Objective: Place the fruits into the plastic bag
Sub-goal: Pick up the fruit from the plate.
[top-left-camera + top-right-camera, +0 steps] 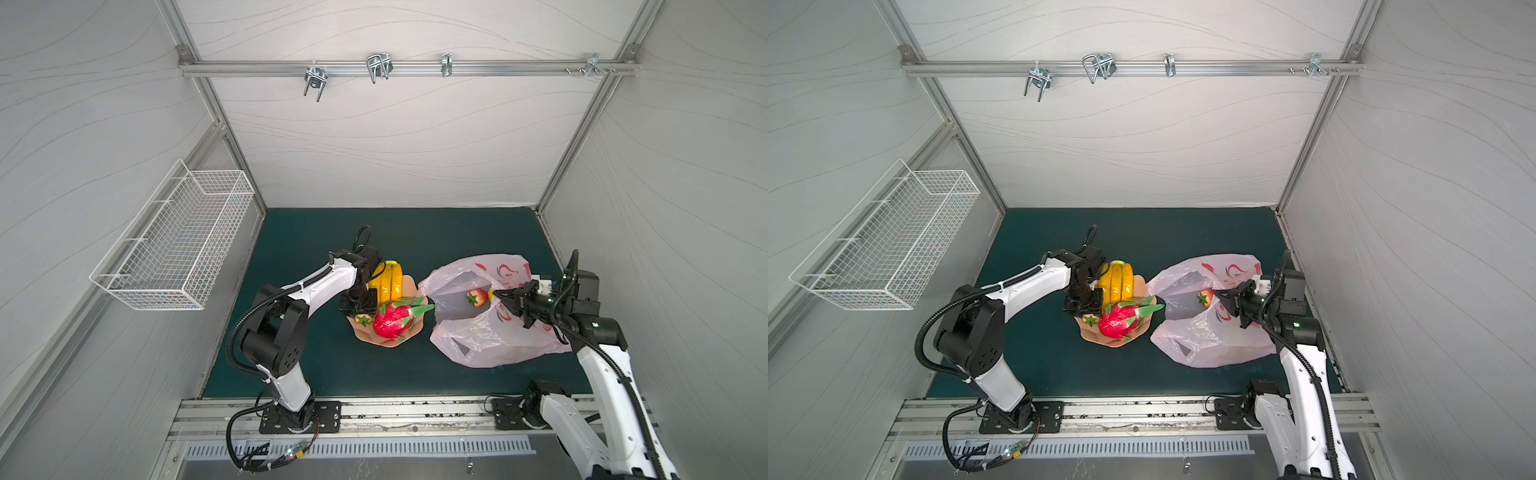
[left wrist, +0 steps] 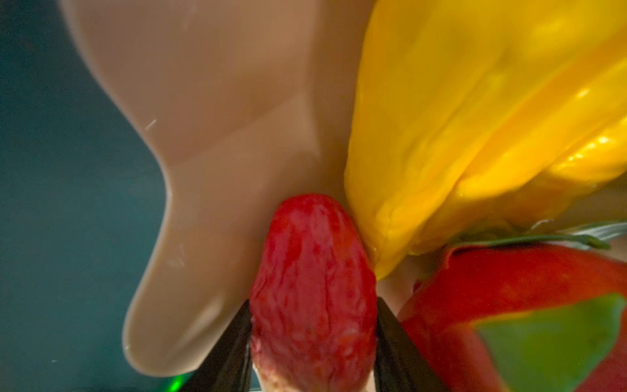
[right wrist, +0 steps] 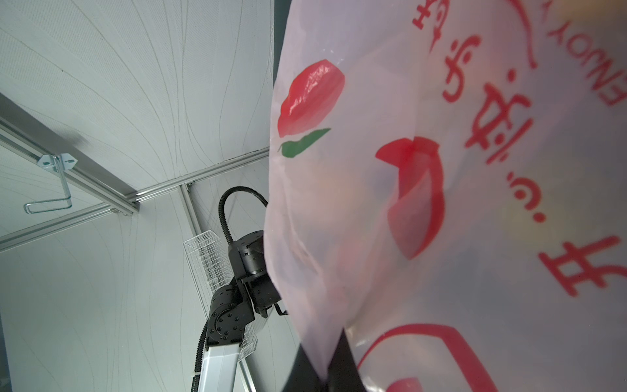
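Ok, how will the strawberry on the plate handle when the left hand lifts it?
The strawberry looks small and moulded, so probably light and stiff. Its tapering sides could slip out of the left hand. It lies against the banana bunch, so lifting may nudge that.

The plastic bag (image 1: 490,340) is pale pink with red prints.

On the tabletop (image 1: 332,365) the plate (image 1: 386,341) sits left of the bag (image 1: 490,336). On the plate, bananas (image 1: 390,282) lie behind the dragon fruit (image 1: 392,322), a strawberry (image 2: 312,278) at its left. A second strawberry (image 1: 478,297) lies in the bag's mouth. A basket (image 1: 174,245) hangs on the left wall (image 1: 83,124).
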Controlling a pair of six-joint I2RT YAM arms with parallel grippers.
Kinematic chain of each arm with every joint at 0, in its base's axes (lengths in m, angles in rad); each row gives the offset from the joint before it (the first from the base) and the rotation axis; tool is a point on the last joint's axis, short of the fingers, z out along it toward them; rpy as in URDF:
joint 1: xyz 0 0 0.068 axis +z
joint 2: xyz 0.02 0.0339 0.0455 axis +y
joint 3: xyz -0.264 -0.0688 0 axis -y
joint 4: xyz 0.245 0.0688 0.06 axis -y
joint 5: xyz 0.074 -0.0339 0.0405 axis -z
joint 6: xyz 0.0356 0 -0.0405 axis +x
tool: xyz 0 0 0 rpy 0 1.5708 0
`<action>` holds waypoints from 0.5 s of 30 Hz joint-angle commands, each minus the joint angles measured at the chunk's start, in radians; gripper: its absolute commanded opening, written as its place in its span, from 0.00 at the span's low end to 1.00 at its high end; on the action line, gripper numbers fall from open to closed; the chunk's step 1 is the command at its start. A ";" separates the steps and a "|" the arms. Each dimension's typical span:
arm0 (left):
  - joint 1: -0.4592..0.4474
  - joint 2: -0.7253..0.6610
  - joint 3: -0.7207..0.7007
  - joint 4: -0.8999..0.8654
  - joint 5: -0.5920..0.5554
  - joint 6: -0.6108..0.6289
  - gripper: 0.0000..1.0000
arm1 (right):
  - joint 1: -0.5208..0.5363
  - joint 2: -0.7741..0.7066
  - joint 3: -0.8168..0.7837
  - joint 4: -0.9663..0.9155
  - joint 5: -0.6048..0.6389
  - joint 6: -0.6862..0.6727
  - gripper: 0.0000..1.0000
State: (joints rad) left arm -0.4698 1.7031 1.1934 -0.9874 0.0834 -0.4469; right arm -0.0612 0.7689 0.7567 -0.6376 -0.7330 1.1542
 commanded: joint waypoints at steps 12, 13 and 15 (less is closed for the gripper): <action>0.006 -0.228 0.218 -0.115 0.048 -0.030 0.39 | -0.006 -0.011 0.033 -0.028 0.000 0.001 0.00; 0.005 -0.240 0.230 -0.111 0.067 -0.036 0.39 | -0.006 -0.011 0.033 -0.028 -0.001 0.001 0.00; 0.006 -0.263 0.246 -0.080 0.132 -0.053 0.39 | -0.006 -0.011 0.038 -0.027 0.000 0.001 0.00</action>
State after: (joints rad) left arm -0.4652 1.4693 1.3987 -1.0634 0.1349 -0.4698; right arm -0.0616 0.7685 0.7666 -0.6407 -0.7334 1.1542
